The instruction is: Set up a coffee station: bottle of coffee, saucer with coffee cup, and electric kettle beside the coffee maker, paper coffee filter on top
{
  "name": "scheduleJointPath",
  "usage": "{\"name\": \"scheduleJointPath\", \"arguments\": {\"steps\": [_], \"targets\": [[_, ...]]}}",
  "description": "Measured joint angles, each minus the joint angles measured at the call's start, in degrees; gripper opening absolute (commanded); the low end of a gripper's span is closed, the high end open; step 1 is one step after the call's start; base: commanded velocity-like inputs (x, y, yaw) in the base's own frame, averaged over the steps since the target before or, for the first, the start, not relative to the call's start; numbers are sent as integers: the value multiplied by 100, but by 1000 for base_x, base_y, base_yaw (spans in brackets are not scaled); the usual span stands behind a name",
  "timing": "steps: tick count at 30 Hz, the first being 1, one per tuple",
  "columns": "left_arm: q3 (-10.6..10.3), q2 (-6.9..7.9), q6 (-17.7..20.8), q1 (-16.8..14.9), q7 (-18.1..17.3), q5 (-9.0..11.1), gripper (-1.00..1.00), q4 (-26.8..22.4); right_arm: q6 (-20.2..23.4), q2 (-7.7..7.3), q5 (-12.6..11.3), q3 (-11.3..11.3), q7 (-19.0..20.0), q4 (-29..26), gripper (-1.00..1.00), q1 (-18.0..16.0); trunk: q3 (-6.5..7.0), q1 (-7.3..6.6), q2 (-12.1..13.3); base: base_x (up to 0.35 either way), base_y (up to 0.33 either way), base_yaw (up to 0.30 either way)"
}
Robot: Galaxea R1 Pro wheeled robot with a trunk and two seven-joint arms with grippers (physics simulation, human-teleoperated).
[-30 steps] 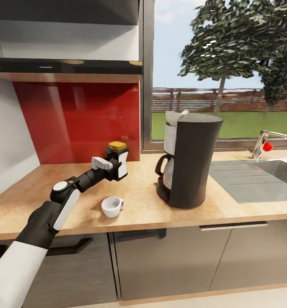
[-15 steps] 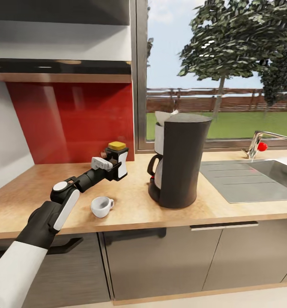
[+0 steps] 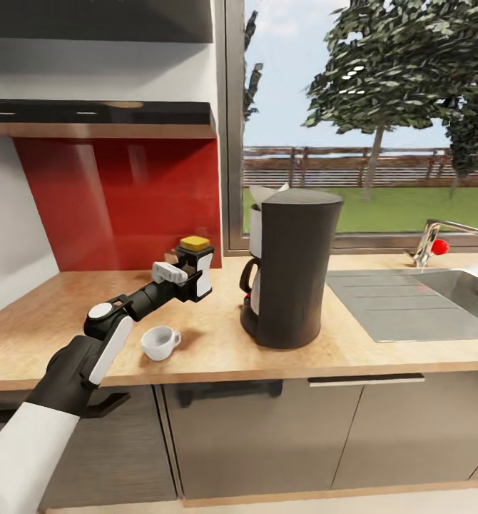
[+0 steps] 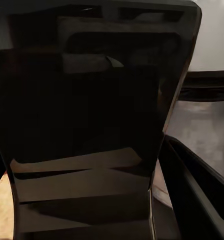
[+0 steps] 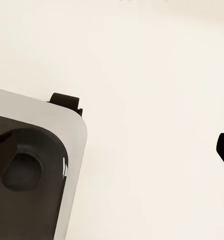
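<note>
Head view: my left gripper [image 3: 194,275] has its jaws clamped on the bottle of coffee [image 3: 195,265], dark with a yellow cap, held above the counter [image 3: 382,343] left of the coffee maker [image 3: 291,268]. A paper filter [image 3: 262,194] sits in the maker's top. The white coffee cup [image 3: 158,343] stands near the front edge. I cannot tell the right jaws' state. A sink [image 3: 449,293] lies right, below the window [image 3: 367,121].
</note>
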Motion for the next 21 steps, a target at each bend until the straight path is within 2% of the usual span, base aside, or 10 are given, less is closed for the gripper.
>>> {"name": "scheduleJointPath", "arguments": {"steps": [7,17,18,19,21], "targets": [[2,0,-1,1,8,-20,-100,13,-1,0,-1,-4,-1,1,100,0,0,-1,0,46,-224,21],[0,-5,-1,0,108,-15,-100,43,0,0,0,0,-8,2,100,0,0,0,0,9,-26,177],[-1,-8,-3,0,232,-12,-100,38,0,0,0,0,-8,1,100,0,0,0,0,0,-1,35],[-29,-19,-4,-1,539,-13,-100,15,0,0,1,0,-8,1,100,0,0,0,0,0,-1,28],[-99,-26,2,0,767,2,-100,-19,0,0,1,0,-6,1,100,0,0,0,0,0,-1,18]]}}
